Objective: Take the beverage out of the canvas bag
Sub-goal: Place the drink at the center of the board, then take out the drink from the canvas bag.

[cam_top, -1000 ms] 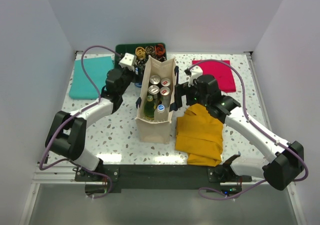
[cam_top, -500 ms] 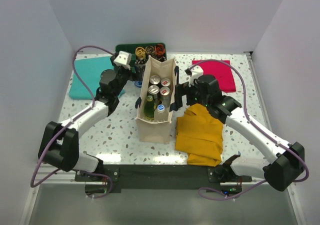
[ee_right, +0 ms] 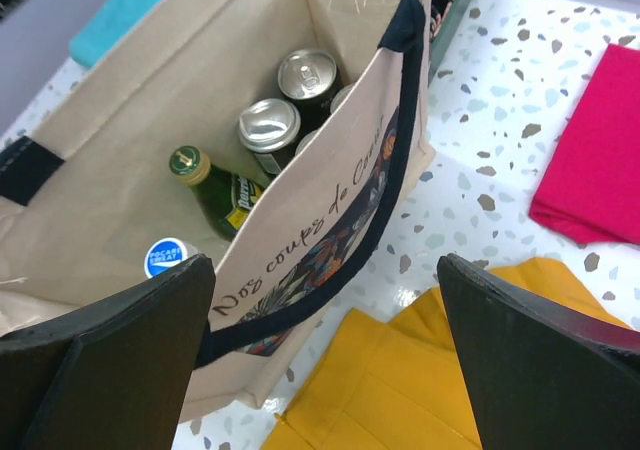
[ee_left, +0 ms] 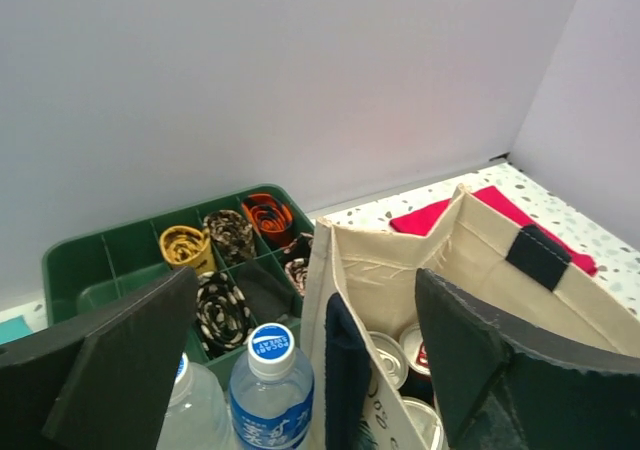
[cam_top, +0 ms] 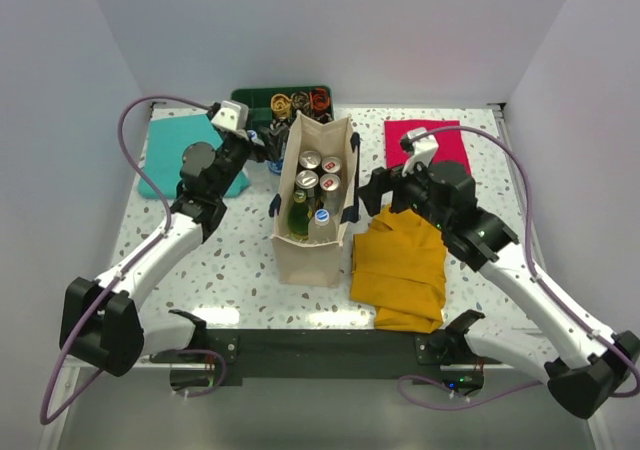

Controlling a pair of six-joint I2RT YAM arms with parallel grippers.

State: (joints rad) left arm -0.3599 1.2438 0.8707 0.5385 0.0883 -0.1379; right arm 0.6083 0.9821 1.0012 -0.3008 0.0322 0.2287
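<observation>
The cream canvas bag (cam_top: 305,260) with navy handles stands upright mid-table. It holds several silver-topped cans (cam_top: 308,160), a green glass bottle (cam_top: 298,210) and a blue-capped bottle (cam_top: 321,217). My left gripper (cam_top: 265,150) is open and empty at the bag's far left corner; in the left wrist view (ee_left: 310,370) the bag's wall (ee_left: 390,260) and a navy handle stand between its jaws. My right gripper (cam_top: 371,195) is open and empty just right of the bag; in the right wrist view (ee_right: 325,350) its jaws straddle the printed side wall (ee_right: 320,210) and handle. The cans (ee_right: 268,122) and the green bottle (ee_right: 215,185) show inside.
A green divided tray (cam_top: 255,102) of rolled items stands behind the bag. Two clear water bottles (ee_left: 270,370) stand between tray and bag. A teal cloth (cam_top: 170,145) lies far left, a red cloth (cam_top: 440,135) far right, a mustard-yellow cloth (cam_top: 400,265) beside the bag's right.
My left arm has risen, still at the bag's far left corner. My right arm has drawn back to the right. The bag and its contents have not moved.
</observation>
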